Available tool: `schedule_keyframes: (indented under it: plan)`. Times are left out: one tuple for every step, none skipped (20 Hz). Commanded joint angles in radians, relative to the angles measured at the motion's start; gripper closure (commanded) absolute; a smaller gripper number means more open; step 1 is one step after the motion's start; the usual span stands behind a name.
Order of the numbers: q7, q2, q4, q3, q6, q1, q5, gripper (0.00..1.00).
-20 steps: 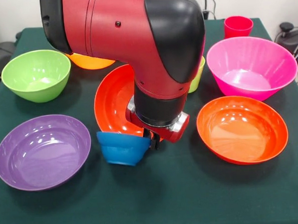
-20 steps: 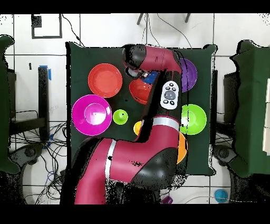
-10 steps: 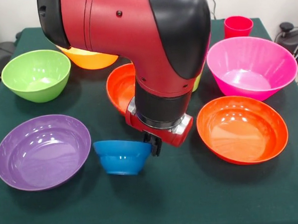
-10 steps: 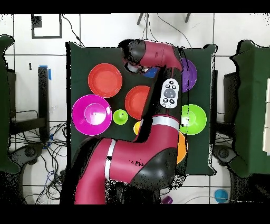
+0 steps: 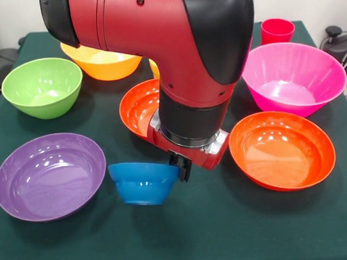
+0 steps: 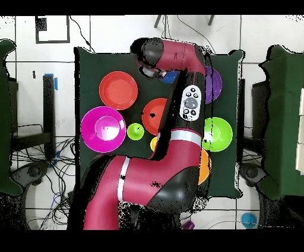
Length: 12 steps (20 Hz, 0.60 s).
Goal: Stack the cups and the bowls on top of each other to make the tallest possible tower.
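Red arm (image 5: pixel 175 54) low over blue bowl (image 5: pixel 143 183)

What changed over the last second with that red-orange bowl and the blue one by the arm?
The red-orange bowl stood tipped on edge against the small blue bowl a second ago; now it lies flat behind it, apart. The blue bowl hangs tilted in the air, moved slightly toward the camera. The gripper holds the blue bowl by its rim. The purple bowl, green bowl, pink bowl and other red-orange bowl stayed put.
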Motion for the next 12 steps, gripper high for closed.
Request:
schedule_keyframes:
  plan:
    - [-0.207, -0.018, 0.012, 0.099, 0.075, 0.022, -0.039, 1.00]
    - [-0.205, -0.021, 0.020, 0.099, 0.070, 0.023, -0.038, 1.00]
    - [-0.205, -0.023, 0.026, 0.100, 0.066, 0.023, -0.038, 1.00]
    - [-0.209, -0.022, 0.024, 0.101, 0.067, 0.022, -0.038, 1.00]
    - [-0.218, -0.022, 0.023, 0.102, 0.070, 0.022, -0.039, 1.00]
    - [-0.213, -0.025, 0.033, 0.106, 0.070, 0.021, -0.034, 0.00]
    - [-0.212, -0.026, 0.038, 0.109, 0.072, 0.019, -0.030, 0.00]
    - [-0.211, -0.028, 0.044, 0.113, 0.075, 0.018, -0.026, 0.00]
    - [-0.210, -0.029, 0.050, 0.116, 0.078, 0.017, -0.022, 0.00]
    - [-0.213, -0.033, 0.056, 0.112, 0.075, 0.020, -0.026, 0.00]
    - [-0.210, -0.039, 0.067, 0.113, 0.065, 0.020, -0.024, 0.00]
    - [-0.211, -0.042, 0.077, 0.114, 0.056, 0.019, -0.025, 0.00]
